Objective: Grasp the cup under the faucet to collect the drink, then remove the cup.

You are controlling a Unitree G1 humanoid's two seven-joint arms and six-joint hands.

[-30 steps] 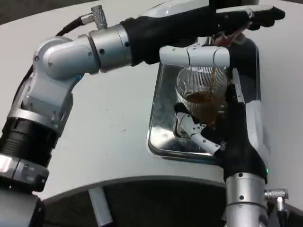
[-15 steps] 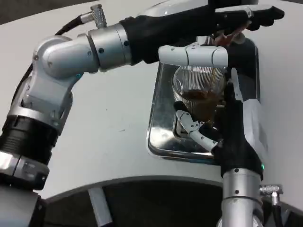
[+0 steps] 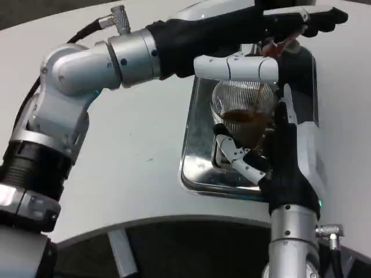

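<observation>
A clear ribbed cup (image 3: 242, 116) is held up above a shiny metal tray (image 3: 197, 156) on the white table (image 3: 139, 150). The cup has brown drink in it, filling the lower part. The right hand (image 3: 272, 156) is wrapped around the cup. Its thumb (image 3: 237, 157) presses the near side and the black palm sits on the right side, so it holds the cup tight. The left hand (image 3: 272, 35) reaches across above the cup, up at the faucet (image 3: 277, 47). One white finger (image 3: 237, 68) lies flat just over the cup's rim. The view up there is crowded, so I cannot tell if that hand grips anything.
</observation>
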